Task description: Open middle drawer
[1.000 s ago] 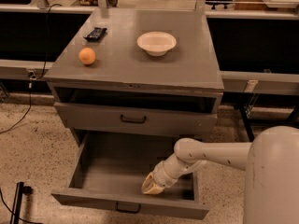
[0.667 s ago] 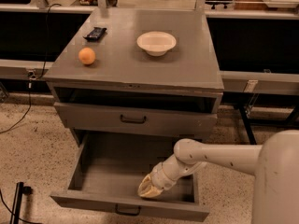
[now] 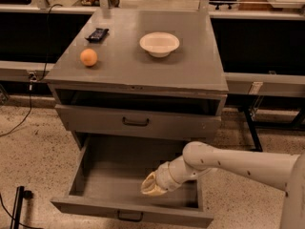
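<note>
Cream-coloured and tapered, the gripper [image 3: 152,185] hung inside the bottom drawer [image 3: 86,209], low over its floor near the front right; whether it was apart or together could not be told, and nothing showed in its grasp. The pale arm [image 3: 238,161] reached in from the right. The bottom drawer stood pulled wide open. The middle drawer [image 3: 95,120] sat just above it, its black bar handle [image 3: 136,122] untouched and well apart from the gripper, its front about flush with the grey metal cabinet [image 3: 143,73]. On the cabinet top lay an orange [image 3: 88,57], a white bowl [image 3: 159,44] and a small black packet [image 3: 97,34]. Compared with a second earlier, the gripper had barely shifted, both drawers sat as before, and the robot's bulky body had drawn back toward the right edge.
</note>
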### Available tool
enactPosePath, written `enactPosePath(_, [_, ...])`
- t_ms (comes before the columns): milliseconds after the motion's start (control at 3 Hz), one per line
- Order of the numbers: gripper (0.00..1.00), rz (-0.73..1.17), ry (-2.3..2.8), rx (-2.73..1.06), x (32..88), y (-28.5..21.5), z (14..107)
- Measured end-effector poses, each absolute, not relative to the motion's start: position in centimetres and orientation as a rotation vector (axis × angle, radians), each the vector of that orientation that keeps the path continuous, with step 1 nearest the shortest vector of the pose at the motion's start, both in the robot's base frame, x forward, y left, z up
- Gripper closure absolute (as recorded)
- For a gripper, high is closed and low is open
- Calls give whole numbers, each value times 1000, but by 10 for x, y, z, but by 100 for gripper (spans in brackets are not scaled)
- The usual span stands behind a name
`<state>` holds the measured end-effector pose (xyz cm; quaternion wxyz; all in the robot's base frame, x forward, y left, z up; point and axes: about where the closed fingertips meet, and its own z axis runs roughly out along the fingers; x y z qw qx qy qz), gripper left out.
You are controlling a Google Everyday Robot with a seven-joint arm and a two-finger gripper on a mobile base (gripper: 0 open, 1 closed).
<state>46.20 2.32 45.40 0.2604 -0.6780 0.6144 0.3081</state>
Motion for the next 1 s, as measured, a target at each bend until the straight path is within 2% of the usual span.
enactPosePath(333, [82,749,1753,-1696,463,13,465])
enactPosePath(667, [59,669,1771,-1643,478,10,461])
enactPosePath(1000, [36,674,1769,-1646,477,12,460])
